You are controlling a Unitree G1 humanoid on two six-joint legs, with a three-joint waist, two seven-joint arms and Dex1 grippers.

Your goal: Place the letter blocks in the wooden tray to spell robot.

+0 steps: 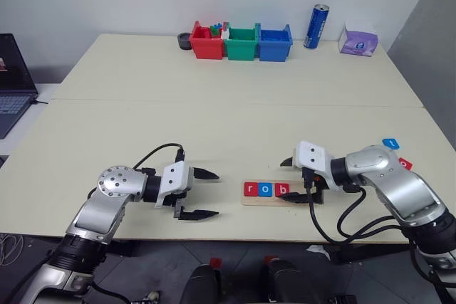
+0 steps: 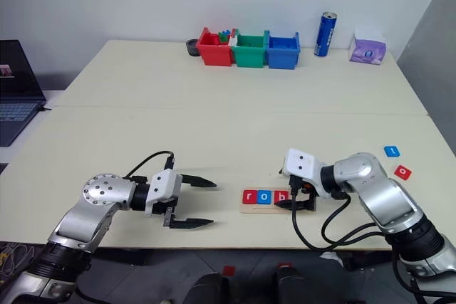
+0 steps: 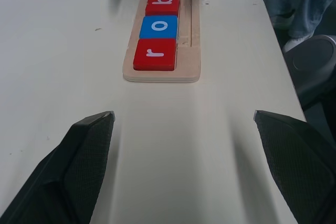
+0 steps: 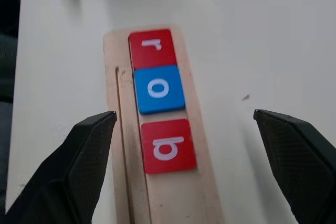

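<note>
The wooden tray (image 1: 299, 201) lies near the table's front edge. In it, from its left end, sit a red "r" block (image 1: 250, 189), a blue "o" block (image 1: 266, 189) and a red "b" block (image 1: 281, 190). My right gripper (image 1: 287, 180) hovers open just above the tray's right part, pointing left, its fingers astride the "b" block (image 4: 168, 146) without touching it. My left gripper (image 1: 215, 194) stands open left of the tray, pointing right at it, with nothing between its fingers. A blue block (image 1: 390, 144) and a red block (image 1: 405, 164) lie loose at the right.
Red (image 1: 206, 42), green (image 1: 241, 43) and blue (image 1: 274, 42) plastic bins stand at the table's back, with a blue can (image 1: 315, 26) and a purple tissue pack (image 1: 358, 40) to their right. A laptop (image 1: 13, 83) sits at the far left.
</note>
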